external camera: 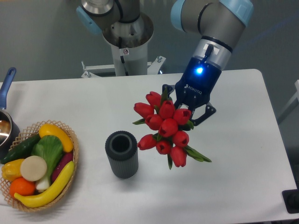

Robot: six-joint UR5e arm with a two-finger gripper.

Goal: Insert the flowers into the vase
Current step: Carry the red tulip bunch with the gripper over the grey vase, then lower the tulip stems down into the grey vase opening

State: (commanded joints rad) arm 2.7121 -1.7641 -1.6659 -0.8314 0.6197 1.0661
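Now flowers [164, 127] in hand [187, 111], heads toward camera; vase [122, 154] upright.

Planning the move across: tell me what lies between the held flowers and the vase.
Nothing: in the camera view only bare white table separates the flowers, held in the gripper, from the vase.

This looks like a robot lab, not a home. A big grey and light-blue robot arm [210, 18] reaches in from the top of the picture, and its round base [126, 32] stands on a metal post at the top middle. A plain white table [243, 140] fills most of the view, with a bare grey wall [37, 32] behind it. At the lower left sits a wicker basket [72, 154] full of bright toy fruit and vegetables [42, 163]. They look like plastic things for practice, not real food.
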